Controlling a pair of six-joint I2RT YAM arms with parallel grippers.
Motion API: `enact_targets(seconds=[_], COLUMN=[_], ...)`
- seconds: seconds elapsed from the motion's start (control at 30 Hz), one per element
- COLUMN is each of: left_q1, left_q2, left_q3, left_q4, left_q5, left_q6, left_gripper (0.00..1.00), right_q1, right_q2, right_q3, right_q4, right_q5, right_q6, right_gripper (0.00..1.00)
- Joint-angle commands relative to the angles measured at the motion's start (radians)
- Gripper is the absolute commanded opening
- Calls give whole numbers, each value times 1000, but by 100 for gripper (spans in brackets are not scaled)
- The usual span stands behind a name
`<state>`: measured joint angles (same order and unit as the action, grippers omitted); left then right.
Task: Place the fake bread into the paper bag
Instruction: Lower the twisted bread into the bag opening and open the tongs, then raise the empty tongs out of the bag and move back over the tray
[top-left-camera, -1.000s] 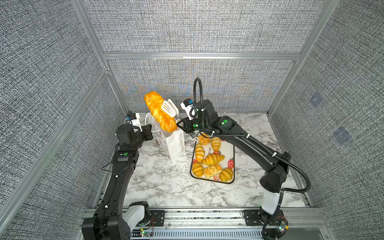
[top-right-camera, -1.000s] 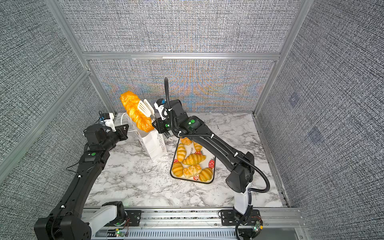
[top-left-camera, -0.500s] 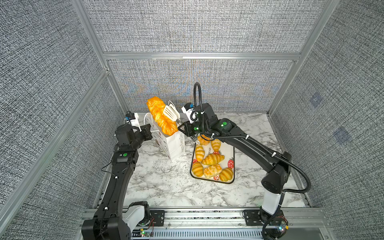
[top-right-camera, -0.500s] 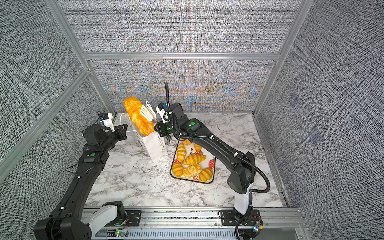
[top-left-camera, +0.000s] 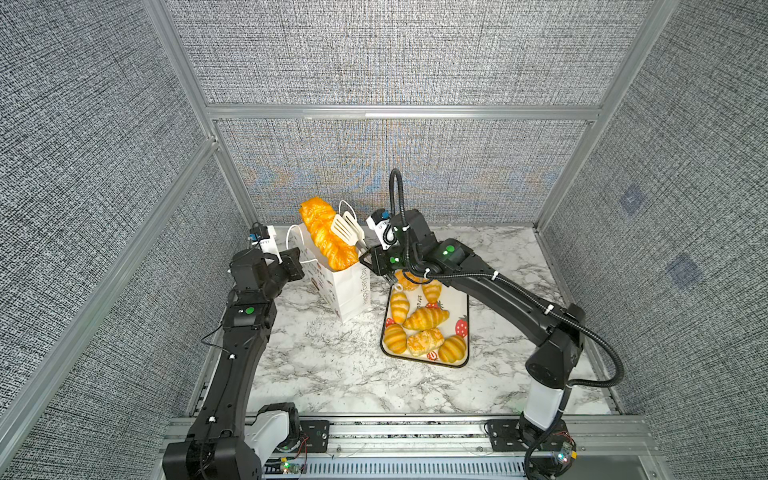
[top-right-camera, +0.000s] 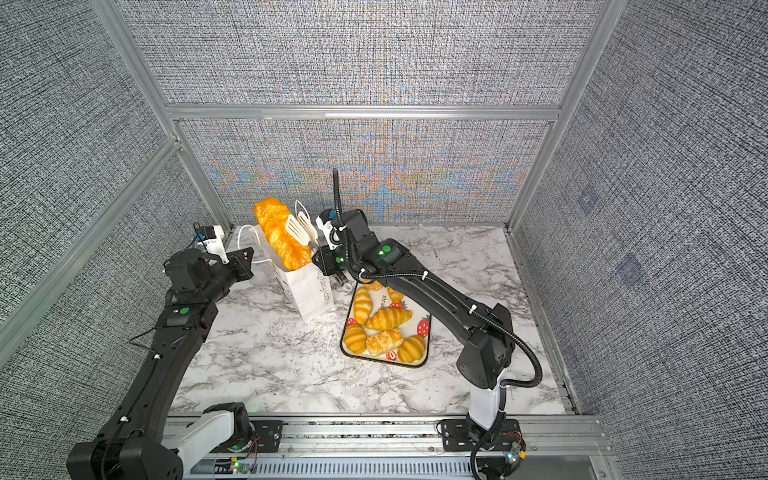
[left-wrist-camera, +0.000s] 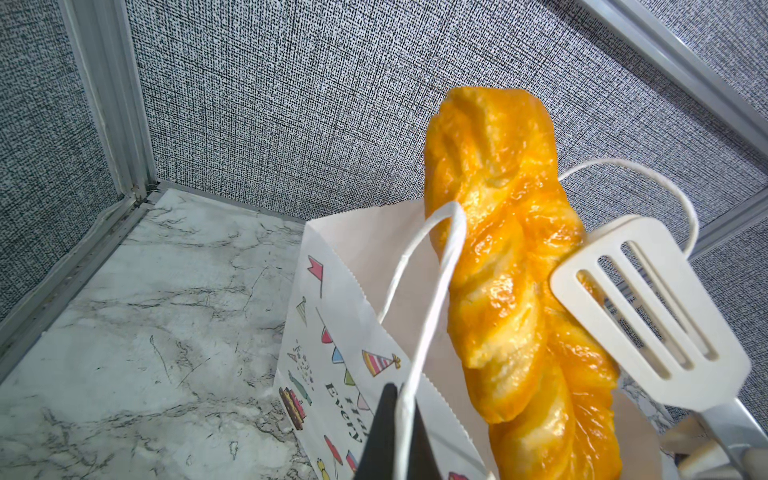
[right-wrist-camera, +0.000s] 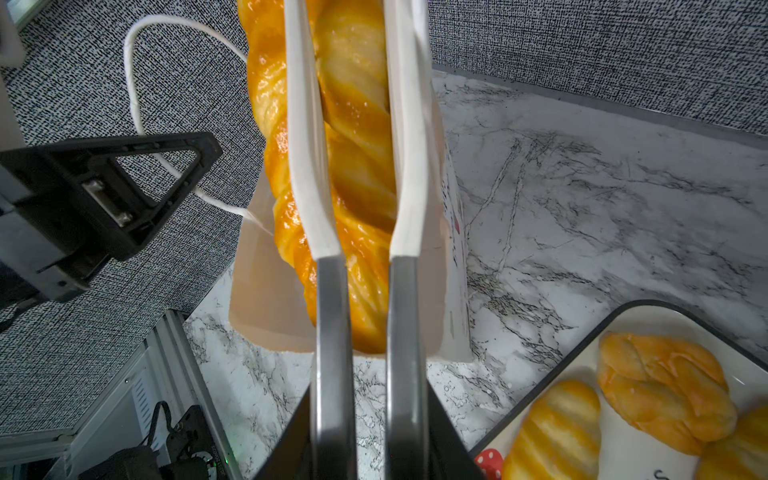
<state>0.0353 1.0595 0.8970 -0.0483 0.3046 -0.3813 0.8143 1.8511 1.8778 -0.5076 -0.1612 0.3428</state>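
The long, glossy golden-orange braided loaf (top-left-camera: 327, 241) stands tilted in the mouth of the tall white printed paper bag (top-left-camera: 351, 293). Its lower end is inside and its upper half sticks out. It lies beyond the right gripper (right-wrist-camera: 370, 440), at the far end of the white slotted tongs (top-left-camera: 345, 227) whose handles those jaws clasp. I cannot tell whether the blades pinch it. The left gripper (top-left-camera: 296, 261) is clenched on the bag's thin white cord handle (left-wrist-camera: 432, 291). Smaller golden toy pastries (top-left-camera: 424, 318) fill the white strawberry-printed tray (top-left-camera: 457, 307) beside the bag.

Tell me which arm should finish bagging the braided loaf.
Right: the right gripper holds the tongs on the braided loaf, lower end inside the paper bag; the left gripper is shut on the cord handle.
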Motion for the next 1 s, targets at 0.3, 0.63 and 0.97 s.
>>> enact_targets(seconds=[0.3,0.63,0.97], left_q1=[2,2,2], left_q2=[10,8,8], left_q3=[1,0,0], left_q4=[-4,-4,-2], left_q5=[4,5,9], left_q6=[1,1,-2], left_gripper=[0,0,0], right_q1=[-1,-1,-1], right_q2=[-2,-3,-21], right_q3=[6,-11,-34], right_q4=[41,52,63], right_q5=[6,-4,-5], right_q6=[17,31,41], right_gripper=[33,37,48])
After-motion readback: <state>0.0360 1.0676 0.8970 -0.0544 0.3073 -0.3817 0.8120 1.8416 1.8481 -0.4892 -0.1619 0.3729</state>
